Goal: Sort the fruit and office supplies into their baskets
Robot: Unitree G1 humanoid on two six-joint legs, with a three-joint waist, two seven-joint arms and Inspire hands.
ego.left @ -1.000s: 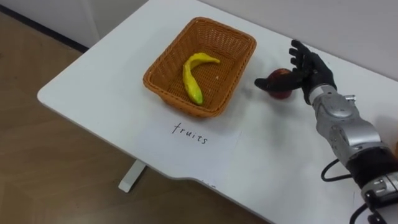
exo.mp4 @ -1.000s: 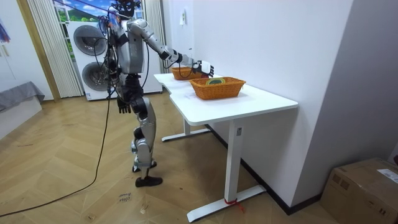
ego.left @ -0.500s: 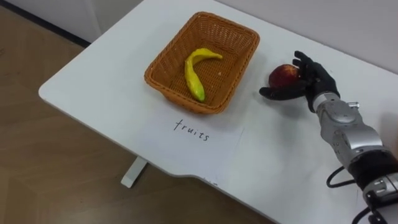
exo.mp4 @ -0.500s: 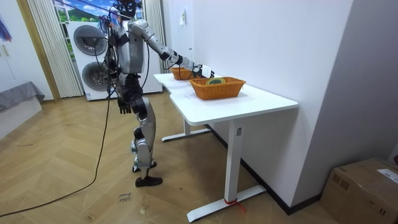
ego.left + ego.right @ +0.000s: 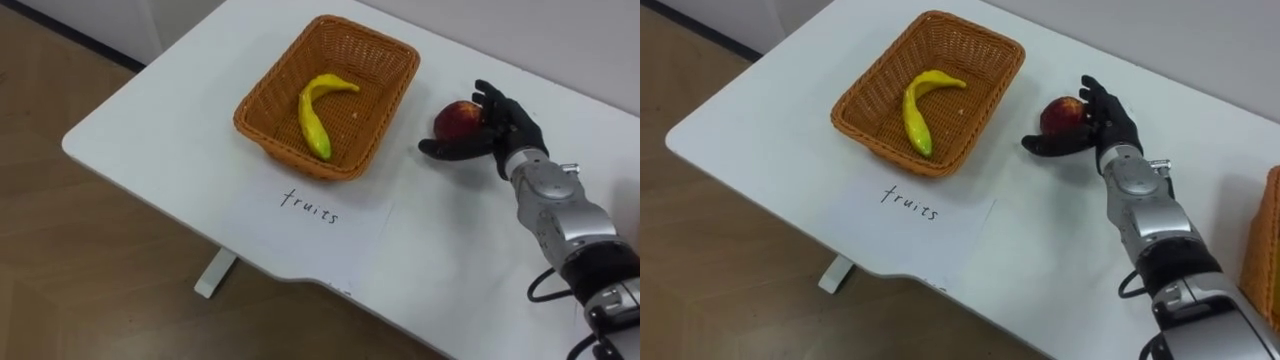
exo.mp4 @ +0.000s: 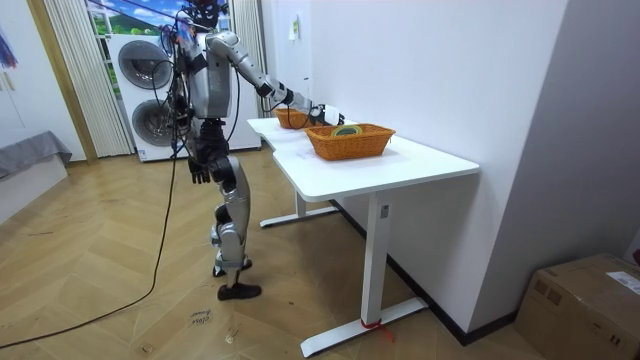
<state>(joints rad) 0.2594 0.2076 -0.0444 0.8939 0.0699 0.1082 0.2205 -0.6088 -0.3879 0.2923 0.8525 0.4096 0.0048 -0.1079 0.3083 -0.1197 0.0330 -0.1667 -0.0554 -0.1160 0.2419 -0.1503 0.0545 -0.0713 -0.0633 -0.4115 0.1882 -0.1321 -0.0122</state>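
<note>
At the white counter (image 5: 160,110), the robot has its right robot hand (image 5: 497,135) at a red apple, thumb and fingers open, just beside the wicker basket (image 5: 262,140) where a banana (image 5: 312,110) lies. Its left robot hand (image 6: 199,172) hangs by its hip, open and empty.

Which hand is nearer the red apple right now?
Right. The right hand is right by the red apple, fingers open; the left hand hangs at the robot's hip, away from the white table.
</note>
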